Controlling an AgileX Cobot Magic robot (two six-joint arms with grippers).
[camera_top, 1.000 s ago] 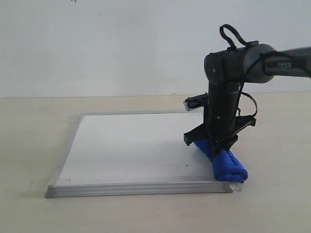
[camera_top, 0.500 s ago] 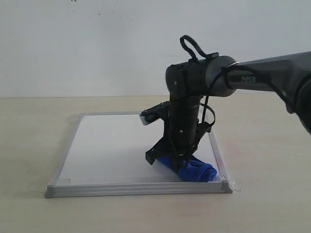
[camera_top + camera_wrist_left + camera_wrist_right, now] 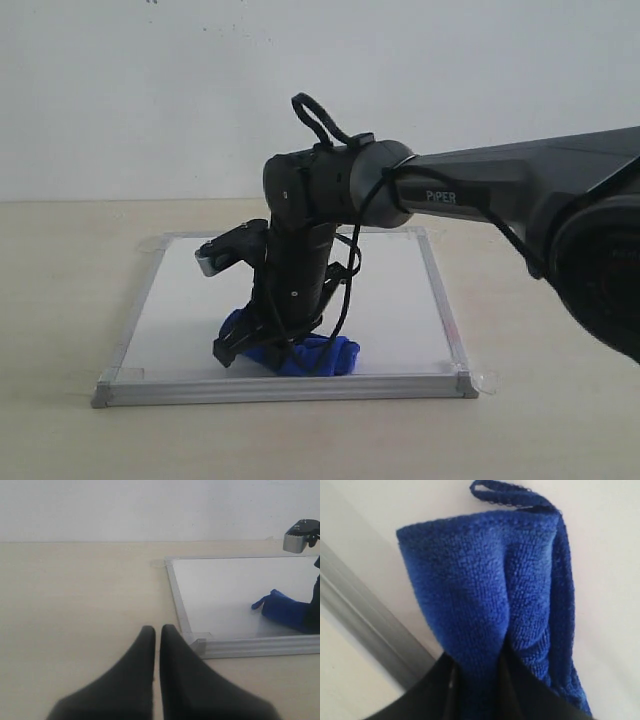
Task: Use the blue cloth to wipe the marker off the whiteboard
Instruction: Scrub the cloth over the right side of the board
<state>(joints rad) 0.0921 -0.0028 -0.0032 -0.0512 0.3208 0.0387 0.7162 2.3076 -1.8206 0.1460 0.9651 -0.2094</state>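
Observation:
The whiteboard lies flat on the table with its silver frame and taped corners. No marker lines show on its white surface in any view. The blue cloth rests on the board near its front edge, left of centre. My right gripper points down and is shut on the cloth, pressing it against the board. My left gripper hovers shut and empty over bare table beside the board's corner. From there the cloth is seen on the board.
The beige table surrounds the board on all sides. A white wall stands behind it. The right arm reaches in from the right, over the board's right half.
My right gripper has dragged the blue cloth leftward along the front of the board, from its front right corner to left of centre. The board behind it looks clean.

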